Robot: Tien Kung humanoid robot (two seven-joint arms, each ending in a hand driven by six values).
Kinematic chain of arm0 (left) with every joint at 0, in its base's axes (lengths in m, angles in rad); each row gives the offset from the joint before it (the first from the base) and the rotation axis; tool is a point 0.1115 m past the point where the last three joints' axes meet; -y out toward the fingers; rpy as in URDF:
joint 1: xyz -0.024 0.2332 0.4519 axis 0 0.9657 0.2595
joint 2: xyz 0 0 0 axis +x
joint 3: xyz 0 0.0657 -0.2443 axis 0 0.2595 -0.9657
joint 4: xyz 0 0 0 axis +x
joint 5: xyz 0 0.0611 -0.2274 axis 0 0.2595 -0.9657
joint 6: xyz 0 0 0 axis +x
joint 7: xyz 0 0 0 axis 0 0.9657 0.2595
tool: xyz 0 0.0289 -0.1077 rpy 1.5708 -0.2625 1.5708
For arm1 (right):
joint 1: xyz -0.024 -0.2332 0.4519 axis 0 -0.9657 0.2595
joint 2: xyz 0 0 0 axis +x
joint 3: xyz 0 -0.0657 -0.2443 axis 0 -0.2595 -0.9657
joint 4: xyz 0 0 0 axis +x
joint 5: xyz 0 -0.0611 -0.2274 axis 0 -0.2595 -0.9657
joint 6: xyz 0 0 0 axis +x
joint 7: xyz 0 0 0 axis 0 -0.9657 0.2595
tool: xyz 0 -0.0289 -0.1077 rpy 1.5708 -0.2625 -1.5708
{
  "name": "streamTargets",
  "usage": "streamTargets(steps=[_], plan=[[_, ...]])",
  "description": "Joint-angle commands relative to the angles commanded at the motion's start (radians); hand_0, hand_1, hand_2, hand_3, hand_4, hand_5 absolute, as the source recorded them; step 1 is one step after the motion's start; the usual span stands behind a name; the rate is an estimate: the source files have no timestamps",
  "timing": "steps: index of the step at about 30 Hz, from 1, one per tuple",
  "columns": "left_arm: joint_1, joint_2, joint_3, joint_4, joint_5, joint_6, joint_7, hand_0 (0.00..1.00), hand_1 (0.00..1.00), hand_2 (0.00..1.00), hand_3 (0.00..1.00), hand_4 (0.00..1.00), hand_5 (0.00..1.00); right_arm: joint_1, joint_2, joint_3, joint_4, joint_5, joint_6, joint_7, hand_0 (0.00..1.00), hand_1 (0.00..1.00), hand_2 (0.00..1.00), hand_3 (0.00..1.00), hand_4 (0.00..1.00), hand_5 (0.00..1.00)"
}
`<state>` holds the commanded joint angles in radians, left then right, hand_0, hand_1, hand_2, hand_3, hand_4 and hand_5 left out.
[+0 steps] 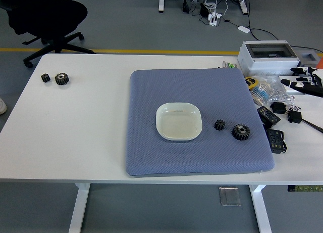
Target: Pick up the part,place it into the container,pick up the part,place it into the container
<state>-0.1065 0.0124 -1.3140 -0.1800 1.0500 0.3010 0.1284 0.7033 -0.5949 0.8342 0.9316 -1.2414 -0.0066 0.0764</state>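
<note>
Gears sit right of the shallow white square dish (178,121) on the blue pad (151,152): a small black toothed gear (219,124) and a bigger black gear (240,131). At the right edge of the frame the right hand (305,82) waits over the white counter (75,132), closest to them. It is open and empty.

Smooth matt white table (86,137). Woven-looking blue-grey cloth mat (166,162), finely dimpled, matt. Glossy pale dish (178,121), glazed or plastic, at the mat's middle. Dark, dull metal-looking toothed gears (240,132) near the mat's right edge; two more gear parts (61,79) toward the table's far left corner.
</note>
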Motion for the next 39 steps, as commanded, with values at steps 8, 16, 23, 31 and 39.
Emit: streamTargets(steps=[8, 16, 23, 31, 39], plan=[[0.000, 0.002, -0.010, 0.000, 0.008, 0.001, 0.000, 0.622, 0.600, 0.649, 0.558, 0.652, 0.573, 0.033, 0.002, -0.103, 0.079, -0.299, -0.011, 0.032, 0.918, 0.879, 0.936, 0.918, 0.998, 0.479], [-0.002, 0.004, -0.018, 0.000, 0.013, 0.002, 0.001, 0.621, 0.596, 0.651, 0.559, 0.652, 0.573, 0.073, -0.011, -0.246, 0.111, -0.384, -0.012, 0.062, 0.817, 0.776, 0.827, 0.847, 0.998, 0.398], [-0.002, 0.004, -0.019, 0.000, 0.009, 0.003, -0.002, 0.621, 0.591, 0.650, 0.557, 0.653, 0.574, 0.080, -0.003, -0.326, 0.137, -0.376, -0.011, 0.058, 0.809, 0.772, 0.824, 0.835, 0.998, 0.400], [-0.003, 0.006, -0.008, 0.000, -0.011, 0.005, -0.005, 0.621, 0.590, 0.649, 0.558, 0.654, 0.575, 0.110, 0.034, -0.418, 0.111, -0.439, -0.066, 0.039, 0.777, 0.758, 0.816, 0.822, 0.998, 0.387], [-0.002, 0.007, -0.008, 0.000, -0.020, 0.006, -0.008, 0.621, 0.589, 0.651, 0.558, 0.654, 0.575, 0.123, 0.054, -0.475, 0.081, -0.437, -0.075, 0.013, 0.768, 0.748, 0.803, 0.794, 0.998, 0.375]])
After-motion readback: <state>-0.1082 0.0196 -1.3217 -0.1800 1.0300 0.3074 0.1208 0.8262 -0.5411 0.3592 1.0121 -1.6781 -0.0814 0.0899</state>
